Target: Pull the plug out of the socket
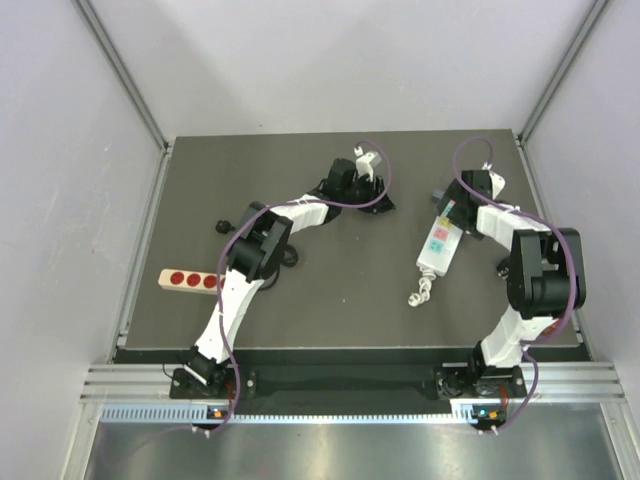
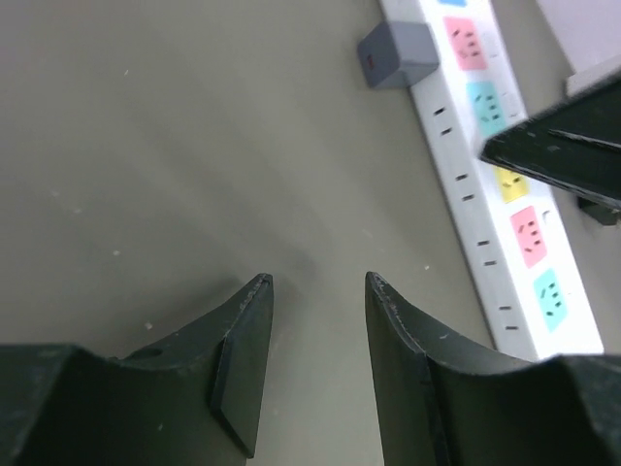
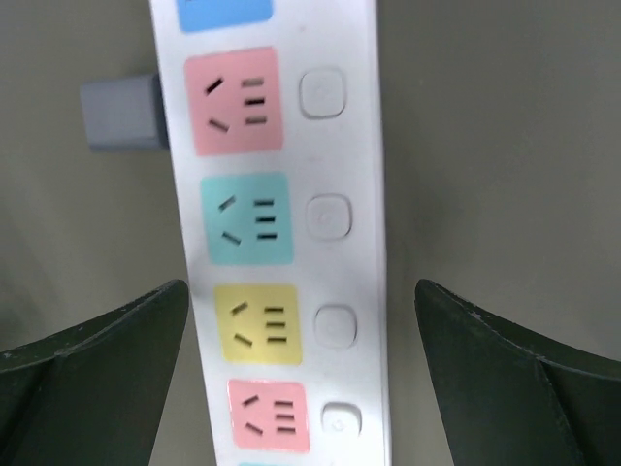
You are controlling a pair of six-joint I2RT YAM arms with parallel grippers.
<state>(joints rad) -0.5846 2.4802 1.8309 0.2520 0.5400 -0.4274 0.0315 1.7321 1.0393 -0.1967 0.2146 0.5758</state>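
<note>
The socket, a long white power strip (image 1: 438, 243) with pink, cyan, yellow and blue outlet faces, lies right of the table's centre, its short white cord (image 1: 421, 290) toward me. A small grey plug (image 1: 440, 197) sticks out of the strip's side near its far end. It shows in the right wrist view (image 3: 121, 112) beside a pink face, and in the left wrist view (image 2: 396, 53). My right gripper (image 3: 299, 291) is open and straddles the strip (image 3: 277, 243) above its yellow face; in the top view the right gripper (image 1: 450, 210) is over the strip's far end. My left gripper (image 2: 317, 282) is open and empty over bare table, left of the strip (image 2: 485, 165).
A beige strip with red round spots (image 1: 188, 279) lies at the left edge of the table, partly under my left arm. A small black object (image 1: 225, 224) with a dark cable lies near it. Grey walls enclose the table on three sides.
</note>
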